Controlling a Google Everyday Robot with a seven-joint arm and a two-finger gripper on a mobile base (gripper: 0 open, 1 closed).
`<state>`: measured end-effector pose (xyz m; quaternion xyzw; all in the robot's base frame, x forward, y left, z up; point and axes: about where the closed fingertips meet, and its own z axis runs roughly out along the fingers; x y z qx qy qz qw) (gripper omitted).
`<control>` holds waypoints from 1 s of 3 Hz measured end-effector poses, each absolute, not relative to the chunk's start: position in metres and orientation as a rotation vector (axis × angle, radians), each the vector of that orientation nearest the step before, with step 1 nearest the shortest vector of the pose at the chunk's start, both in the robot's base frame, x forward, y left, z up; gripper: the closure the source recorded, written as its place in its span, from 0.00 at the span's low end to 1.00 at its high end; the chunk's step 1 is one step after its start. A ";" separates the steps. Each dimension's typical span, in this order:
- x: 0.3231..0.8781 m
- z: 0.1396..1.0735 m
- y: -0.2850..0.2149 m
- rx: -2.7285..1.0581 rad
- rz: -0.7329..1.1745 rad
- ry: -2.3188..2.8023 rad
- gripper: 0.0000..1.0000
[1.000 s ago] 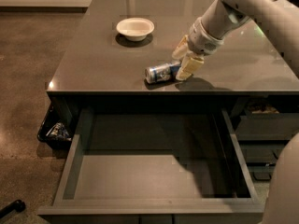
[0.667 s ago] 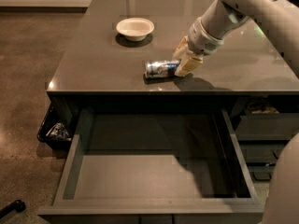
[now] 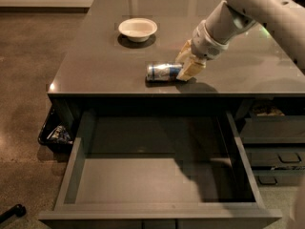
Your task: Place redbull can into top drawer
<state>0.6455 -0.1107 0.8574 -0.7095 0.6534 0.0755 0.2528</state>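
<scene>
Can: one drink can [image 3: 163, 72], silver and blue, lying on its side on the table [image 3: 95, 66], near the front edge and above the open drawer [image 3: 143, 180].
My gripper: one gripper [image 3: 187, 63], down at the can's right end and touching or nearly touching it; I cannot tell whether it is spread or clamped on the can.
How the can should handle: I judge it light, stiff while full but easy to dent, and smooth enough to slip. Lying on its side, it will roll if nudged.
Where to hold: across the round body near the middle, not by the shiny end caps.
Drawer: one wide drawer, pulled out, nothing visible inside.
Bowl: one white bowl [image 3: 137, 27], well apart from the can, further back on the table.
Small drawers: at least two narrower drawers [image 3: 276, 156] with handles on the right, not all shut.
</scene>
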 end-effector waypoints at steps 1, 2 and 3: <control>0.607 0.883 -0.100 -1.788 0.162 1.781 1.00; 0.565 0.884 -0.090 -1.685 0.144 1.804 1.00; 0.529 0.854 -0.088 -1.653 0.160 1.848 1.00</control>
